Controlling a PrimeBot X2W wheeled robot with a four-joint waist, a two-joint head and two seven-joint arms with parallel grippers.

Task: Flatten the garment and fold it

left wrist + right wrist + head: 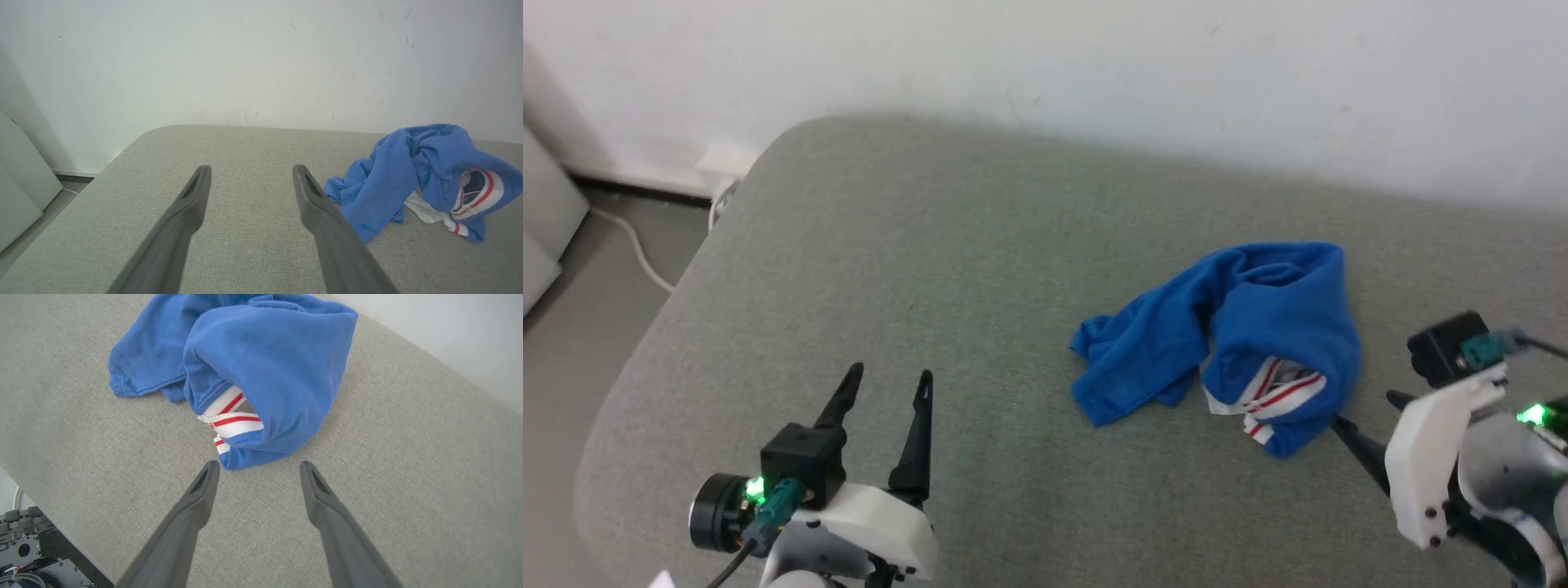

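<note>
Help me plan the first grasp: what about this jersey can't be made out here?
- Garment: print and overall layout, hidden in all three views by its own crumpled folds.
- Right claw: in the head view, its white wrist housing covers most of one finger.
- Couch: right end cut off by the head view's edge.

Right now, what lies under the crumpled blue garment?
The garment lies on the grey cushion. From beneath its blue fold peeks white trim with red stripes. Anything else under it is covered and cannot be seen.

The garment (1282, 318) hides part of its striped trim under its own folds.
</note>
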